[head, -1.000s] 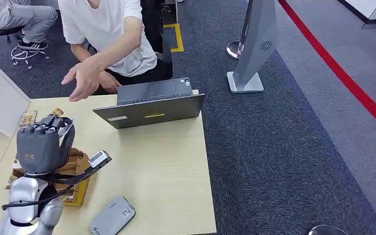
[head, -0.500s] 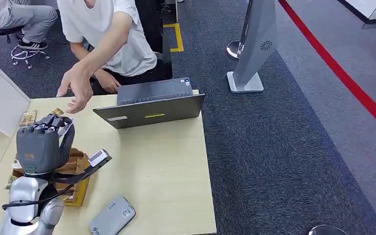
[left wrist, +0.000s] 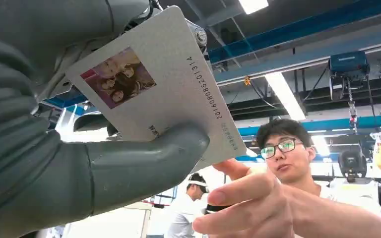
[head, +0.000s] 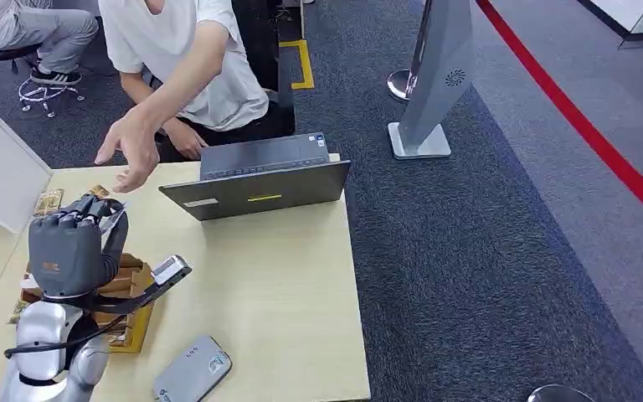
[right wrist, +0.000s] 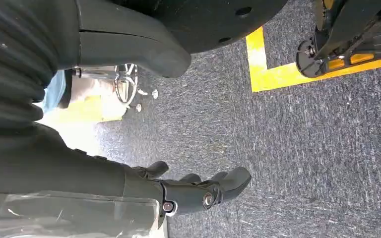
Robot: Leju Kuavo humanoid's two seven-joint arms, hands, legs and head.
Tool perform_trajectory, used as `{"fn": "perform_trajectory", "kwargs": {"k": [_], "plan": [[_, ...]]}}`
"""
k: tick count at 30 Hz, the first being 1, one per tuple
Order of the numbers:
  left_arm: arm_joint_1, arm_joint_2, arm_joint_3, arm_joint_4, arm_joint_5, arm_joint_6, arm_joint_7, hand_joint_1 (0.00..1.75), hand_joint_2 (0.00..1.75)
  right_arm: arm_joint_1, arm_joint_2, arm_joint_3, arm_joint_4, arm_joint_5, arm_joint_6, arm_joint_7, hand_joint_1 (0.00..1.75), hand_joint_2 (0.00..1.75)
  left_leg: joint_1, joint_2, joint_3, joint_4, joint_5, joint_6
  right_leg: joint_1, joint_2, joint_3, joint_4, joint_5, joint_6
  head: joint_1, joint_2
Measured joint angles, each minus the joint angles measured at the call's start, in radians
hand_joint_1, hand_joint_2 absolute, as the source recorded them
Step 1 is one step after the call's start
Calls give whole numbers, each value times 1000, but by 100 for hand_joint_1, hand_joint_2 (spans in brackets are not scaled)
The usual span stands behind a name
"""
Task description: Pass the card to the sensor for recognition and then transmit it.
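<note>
- Left robot hand (head: 67, 251) is raised above the near left part of the surface (head: 276, 285), pinching one card (left wrist: 163, 84) between its thumb and its darker fingers; the wrist view shows the card's face, with a small photo and a printed number, pressed under the thumb.
- Right robot hand (right wrist: 193, 191) hangs low over the carpet, its fingers loosely apart and holding nothing.
- One person's hand (head: 130, 151) reaches in from across the surface and hovers just beyond the raised card; in the wrist view its fingertips sit close to the card's free edge, and I cannot tell whether they touch it.
- Step in hand, as I judge it: the handover. The card is lifted toward the person, well away from the grey reader (head: 192, 370) lying at the near edge, so the sensing part looks finished.
- Next move calls for holding the card steady until the person has a firm pinch on it, then easing the thumb off so it slips free without bending or dropping.
- Counted: one card held, one reader, one open laptop (head: 259, 176), one brown box (head: 130, 285) beside the left arm, two people seated beyond the surface.
</note>
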Motion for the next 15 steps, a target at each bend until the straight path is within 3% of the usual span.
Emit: {"fn": "perform_trajectory", "kwargs": {"k": [3,4,5,6,7,8,9,10,12,15], "plan": [[0,0,0,0,-1,-1,1,175,175,0,0,0,0,1,0,0,0,175,0,0,0,0,0,0,0,0,0,0,0,0,0,0],[-12,1,0,4,-26,-21,26,175,175,1,0,3,0,20,6,5,0,175,0,0,1,1,0,0,0,0,-6,-1,0,0,-1,0],[-78,0,0,51,-89,-58,87,175,175,3,0,16,0,57,15,16,0,175,0,-3,-1,2,3,1,0,-3,-9,-1,0,0,-2,0],[-209,-5,2,166,-135,-57,143,175,175,1,0,29,0,88,22,26,0,175,1,-10,-9,3,7,3,1,-9,-11,0,1,2,0,0],[-371,-7,17,344,-152,-38,176,175,175,-5,-1,40,0,108,26,32,0,175,5,-18,-19,4,13,-2,3,-15,-13,2,6,0,3,0],[-489,-6,38,480,-161,-21,180,175,175,-13,-1,49,0,113,27,35,0,175,6,-16,-23,3,15,-4,5,-15,-18,2,12,-5,12,0],[-581,-2,54,569,-165,-6,180,175,175,-15,-1,55,0,113,28,37,0,175,5,-8,-22,2,15,-5,4,-8,-20,2,16,-4,11,0],[-653,-3,59,660,-171,12,183,175,175,-14,-1,61,0,113,30,39,0,175,5,-3,-21,2,16,-4,4,-3,-20,2,16,-3,-3,0],[-752,-11,60,806,-180,42,190,175,175,-9,-2,68,0,112,33,41,0,175,5,-3,-20,3,17,-4,4,-2,-19,2,17,-2,-2,0],[-826,-23,60,942,-182,54,200,175,175,-8,-2,78,0,113,35,40,0,175,5,-3,-20,3,17,-4,4,-2,-19,2,17,-2,-1,0]]}}
